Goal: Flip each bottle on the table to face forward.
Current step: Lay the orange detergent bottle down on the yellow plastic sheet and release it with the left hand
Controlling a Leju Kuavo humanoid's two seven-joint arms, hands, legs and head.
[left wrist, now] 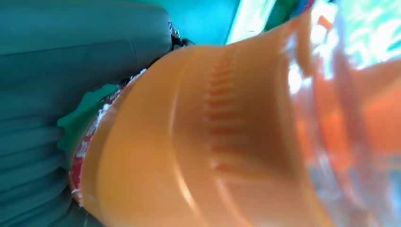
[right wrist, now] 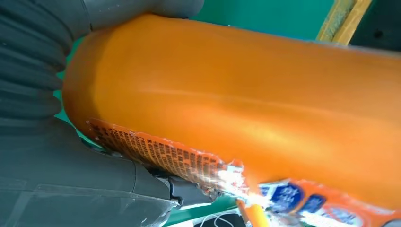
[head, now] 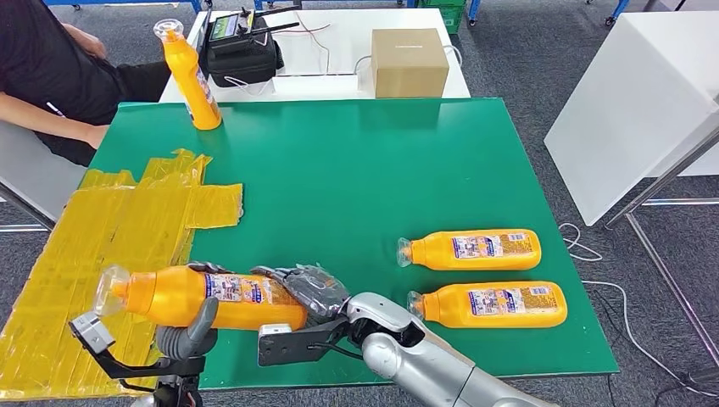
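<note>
Orange bottle (head: 203, 297) held lying sideways above near-left table (head: 356, 170) edge, cap leftward, left hand (head: 188, 332) fingers wrapped beneath its shoulder, right hand (head: 307, 288) fingers open round its base. Cardboard box (head: 409, 61) far, contents unseen.

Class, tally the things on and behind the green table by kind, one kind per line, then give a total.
Orange plastic bottles: 4, one upright, two lying flat, one held by the left hand
Brown cardboard boxes: 1
Black remote controllers: 1
Total: 6
</note>
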